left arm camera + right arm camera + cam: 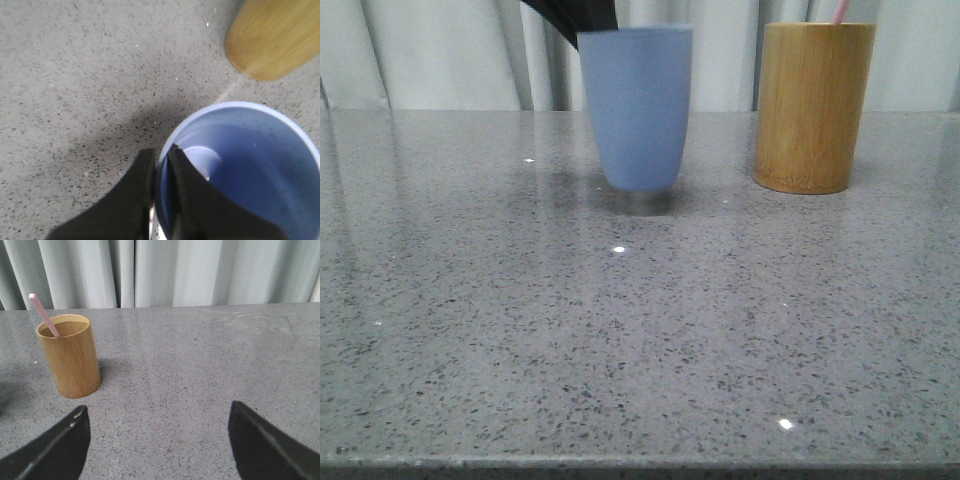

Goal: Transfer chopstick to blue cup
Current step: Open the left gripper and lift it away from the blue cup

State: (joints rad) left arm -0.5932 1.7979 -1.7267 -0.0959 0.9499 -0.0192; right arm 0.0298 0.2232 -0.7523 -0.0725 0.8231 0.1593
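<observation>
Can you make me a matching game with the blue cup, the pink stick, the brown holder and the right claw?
Things:
1. blue cup
2. chopstick
3. bamboo holder
4. right gripper

States:
A. wide open over bare table
B. pinched at the rim by the left gripper
C. leaning inside the holder
D. standing with the stick in it

Pairs: 1-B, 2-C, 3-D, 4-A

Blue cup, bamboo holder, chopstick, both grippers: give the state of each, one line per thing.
blue cup: upright, empty, its rim pinched by the left gripper.
bamboo holder: upright on the table, chopstick inside.
chopstick: leaning in the holder, tip sticking out.
right gripper: open, holding nothing.
</observation>
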